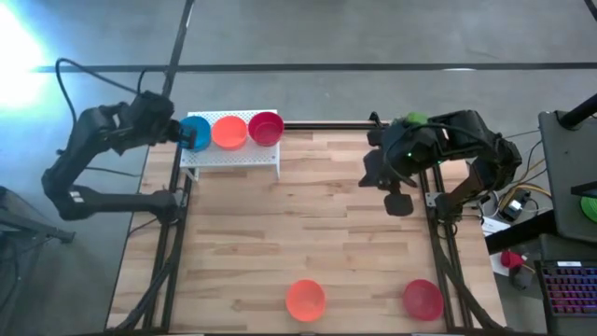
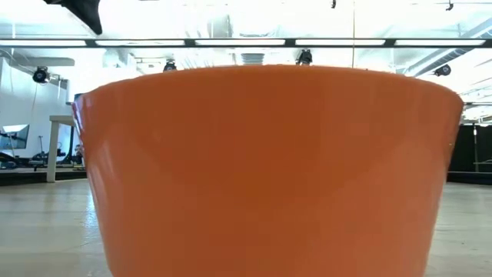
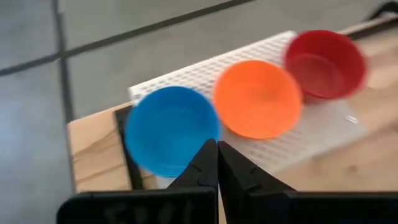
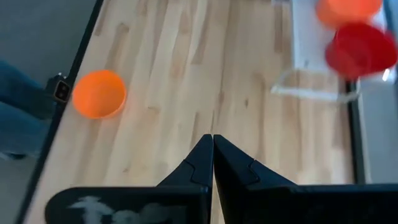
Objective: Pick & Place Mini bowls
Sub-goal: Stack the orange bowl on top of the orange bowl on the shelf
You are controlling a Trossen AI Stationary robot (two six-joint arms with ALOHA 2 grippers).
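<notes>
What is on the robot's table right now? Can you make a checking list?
Surface: wooden table, mostly bare.
Job's things: blue bowl, orange bowl and red bowl in a row on a white perforated rack; another orange bowl and another red bowl at the table's near edge.
Clutter: nothing seen.
Grippers: left gripper shut and empty beside the blue bowl; right gripper shut and empty above the table's right side.
Cables: black cable looping off the left arm.
Surroundings: grey floor; keyboard at right.
</notes>
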